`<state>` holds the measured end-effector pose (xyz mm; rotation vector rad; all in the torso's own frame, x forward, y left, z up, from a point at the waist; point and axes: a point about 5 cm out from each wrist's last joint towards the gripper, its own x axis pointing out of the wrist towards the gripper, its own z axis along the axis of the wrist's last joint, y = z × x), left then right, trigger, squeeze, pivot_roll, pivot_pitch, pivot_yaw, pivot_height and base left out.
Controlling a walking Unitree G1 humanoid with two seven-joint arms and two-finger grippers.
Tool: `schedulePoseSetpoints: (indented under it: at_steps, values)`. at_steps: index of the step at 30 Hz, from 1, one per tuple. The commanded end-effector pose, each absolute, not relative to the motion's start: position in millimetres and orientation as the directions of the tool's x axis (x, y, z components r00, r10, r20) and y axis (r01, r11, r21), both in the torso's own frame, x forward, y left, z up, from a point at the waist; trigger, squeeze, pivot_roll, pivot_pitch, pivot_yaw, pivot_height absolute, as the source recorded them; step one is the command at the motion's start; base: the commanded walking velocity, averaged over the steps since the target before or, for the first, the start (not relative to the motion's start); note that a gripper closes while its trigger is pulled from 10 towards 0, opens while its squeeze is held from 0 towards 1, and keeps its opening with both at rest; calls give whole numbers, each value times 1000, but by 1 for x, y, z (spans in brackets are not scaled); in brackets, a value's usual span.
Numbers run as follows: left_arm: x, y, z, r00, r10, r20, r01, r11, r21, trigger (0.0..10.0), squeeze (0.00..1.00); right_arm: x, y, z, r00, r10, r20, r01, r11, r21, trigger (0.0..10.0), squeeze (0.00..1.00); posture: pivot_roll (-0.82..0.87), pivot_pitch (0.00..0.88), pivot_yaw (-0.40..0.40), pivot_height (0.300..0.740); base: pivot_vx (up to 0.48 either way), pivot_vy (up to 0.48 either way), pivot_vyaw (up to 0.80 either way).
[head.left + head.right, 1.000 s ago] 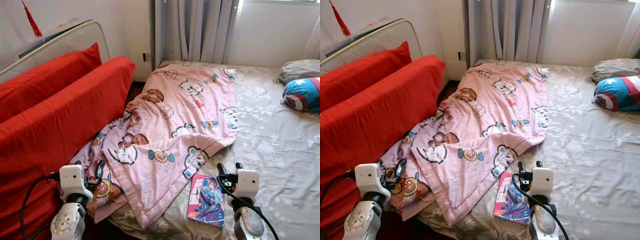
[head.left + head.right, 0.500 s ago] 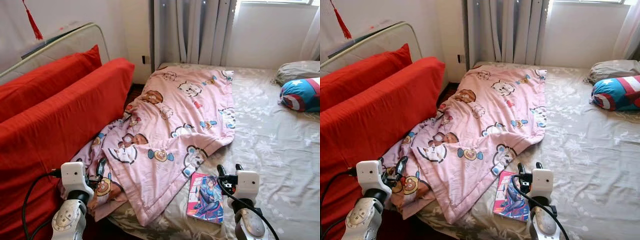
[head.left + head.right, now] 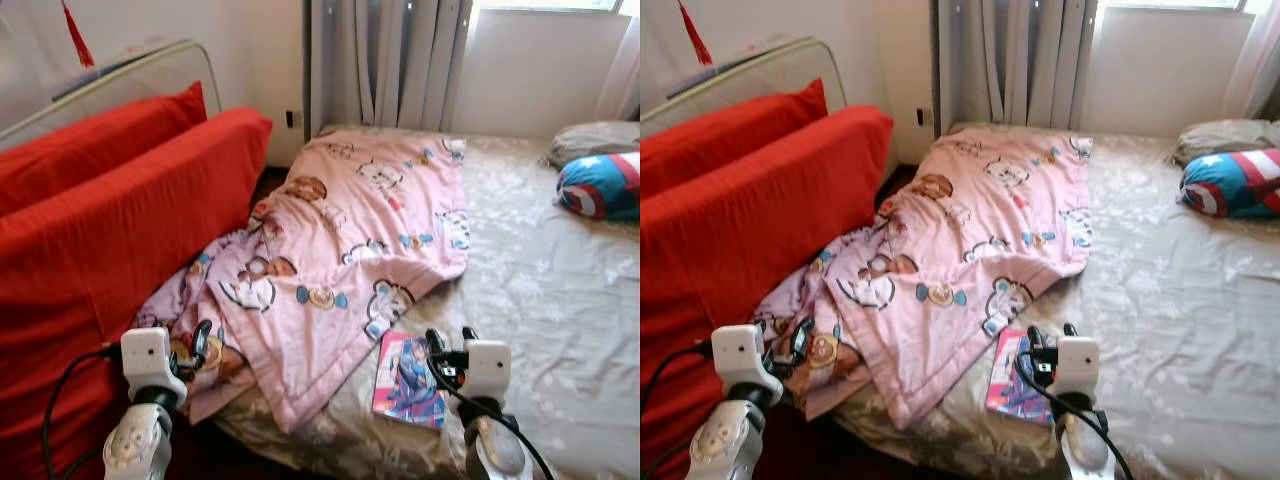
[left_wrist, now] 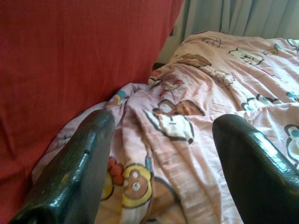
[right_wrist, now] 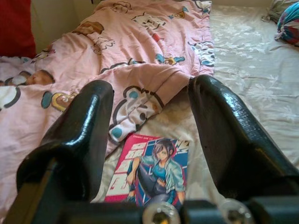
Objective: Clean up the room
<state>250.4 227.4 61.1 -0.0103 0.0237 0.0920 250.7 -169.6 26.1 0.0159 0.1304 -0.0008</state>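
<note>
Right gripper [image 5: 149, 140] hangs above the bed's near edge w/ fingers spread, nothing between them — lined up over the glossy comic book w/ a cartoon figure on its cover [image 3: 408, 378], prob. the next pick. Book is thin, flat and stiff, lying on the beige floral bed sheet [image 3: 560, 290] just beside the quilt's lower corner.

Left gripper [image 4: 159, 154] also gapes empty, near the bed's left edge, facing the soft pink cartoon-print quilt [image 3: 350, 240] — rumpled, slumped against the red fabric cushions [image 3: 110, 210].

A round blue-red star-print pillow [image 3: 600, 185] sits at the far right edge.
</note>
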Motion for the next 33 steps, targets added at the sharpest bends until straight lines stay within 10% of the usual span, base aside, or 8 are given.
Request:
schedulePoseSetpoints:
  at_steps: [1,33]
  values:
    - [251,229,66,995,97,-8,-98,995,-7,10000,0,254,-167,29,991,17,-129,-16,1000,11,10000,0,4,0,21,667,0,0,0]
    - [243,223,63,998,47,-39,-47,999,3,10000,0,259,-155,26,987,86,-137,-85,996,13,10000,0,1,0,39,642,0,0,0]
